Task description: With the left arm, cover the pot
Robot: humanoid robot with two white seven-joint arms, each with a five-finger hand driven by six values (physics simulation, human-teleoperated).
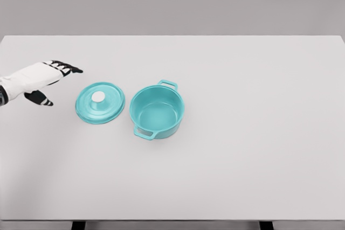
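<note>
A teal pot (157, 110) with two side handles stands uncovered near the middle of the white table (242, 149). Its teal lid (100, 102), with a white knob on top, lies flat on the table just left of the pot, close to it but apart. My left hand (54, 82) hovers at the far left, a short way left of the lid, fingers stretched out and thumb hanging below, open and holding nothing. The right arm is out of view.
The table's far edge runs across the top of the picture and its front edge along the bottom. A plain grey wall stands behind.
</note>
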